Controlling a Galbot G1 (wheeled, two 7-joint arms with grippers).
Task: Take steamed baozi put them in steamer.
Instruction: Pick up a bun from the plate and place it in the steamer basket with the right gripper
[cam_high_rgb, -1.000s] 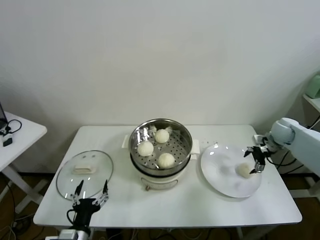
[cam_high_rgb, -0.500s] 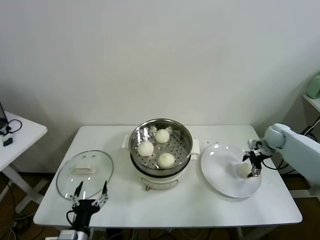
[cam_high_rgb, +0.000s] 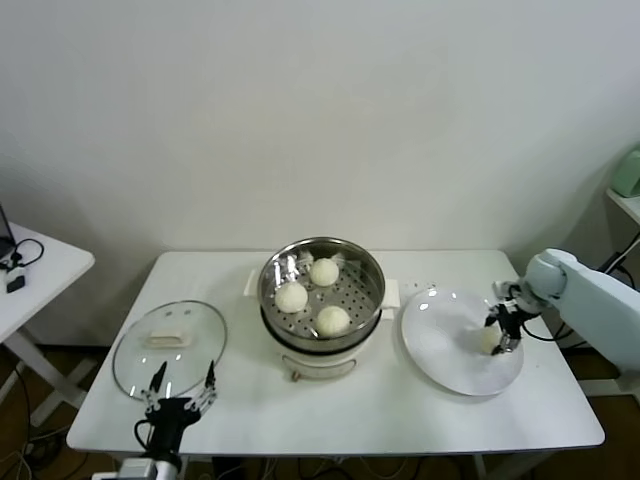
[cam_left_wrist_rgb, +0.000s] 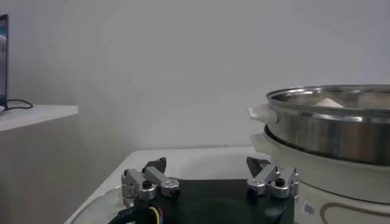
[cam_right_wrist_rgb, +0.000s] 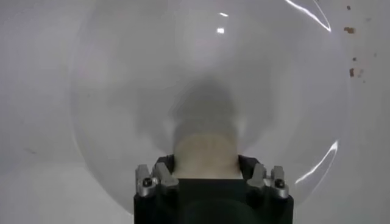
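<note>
Three steamed baozi (cam_high_rgb: 324, 271) lie on the perforated floor of the shiny steamer (cam_high_rgb: 322, 245) at the table's middle. A fourth baozi (cam_high_rgb: 486, 341) rests on the white plate (cam_high_rgb: 440, 350) to the right. My right gripper (cam_high_rgb: 503, 333) is down on that plate, and in the right wrist view its fingers press both sides of the baozi (cam_right_wrist_rgb: 206, 152). My left gripper (cam_high_rgb: 183, 385) waits open near the front left edge, with the steamer's wall (cam_left_wrist_rgb: 341, 125) off to one side in its view.
A round glass lid (cam_high_rgb: 170, 345) with a white knob lies flat at the table's left, just behind the left gripper. The steamer sits on a white cooker base (cam_high_rgb: 320, 355). A small side table (cam_high_rgb: 30, 270) stands at far left.
The right gripper came down over the baozi on the plate, shifted slightly toward the plate's middle, and its fingers closed in on the bun. The left arm stayed put.
</note>
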